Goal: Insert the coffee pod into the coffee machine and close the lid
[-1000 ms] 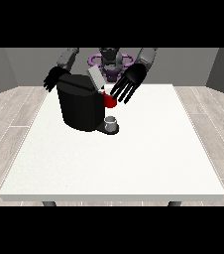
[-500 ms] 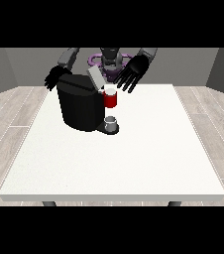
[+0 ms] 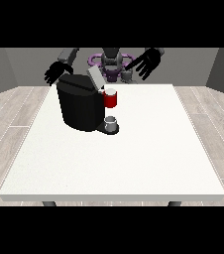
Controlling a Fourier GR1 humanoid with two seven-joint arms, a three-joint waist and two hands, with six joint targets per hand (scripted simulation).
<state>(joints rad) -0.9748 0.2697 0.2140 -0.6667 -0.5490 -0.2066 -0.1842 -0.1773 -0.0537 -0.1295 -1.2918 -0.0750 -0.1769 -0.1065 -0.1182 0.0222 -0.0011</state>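
From my station, the hand at the view's right (image 3: 147,62) is lifted above the table's far edge, fingers spread straight and released, grasping nothing. The hand at the view's left (image 3: 56,72) hangs over the far left corner region, just behind the coffee machine (image 3: 81,103), its fingers drooping relaxed and also empty.

The machine is a squat black block with rounded sides and a matte finish, standing on the far left part of the white table (image 3: 134,158). Its lid (image 3: 95,78), a flat grey slab, is tilted up and open at the top of the machine. A red thing at the machine (image 3: 111,98), cylinder-shaped with a pale top, sits at the machine's front right side below the lid. Beneath it, on the machine's dark base plate, I see a small grey thing (image 3: 111,121), round and cup-like; I cannot tell whether it is the pod.

The table top is smooth, square and plain white, with dark legs showing under its near edge. Pale wood-look planks cover the floor (image 3: 208,129) around it. The machine's body blocks my sight of the table behind it
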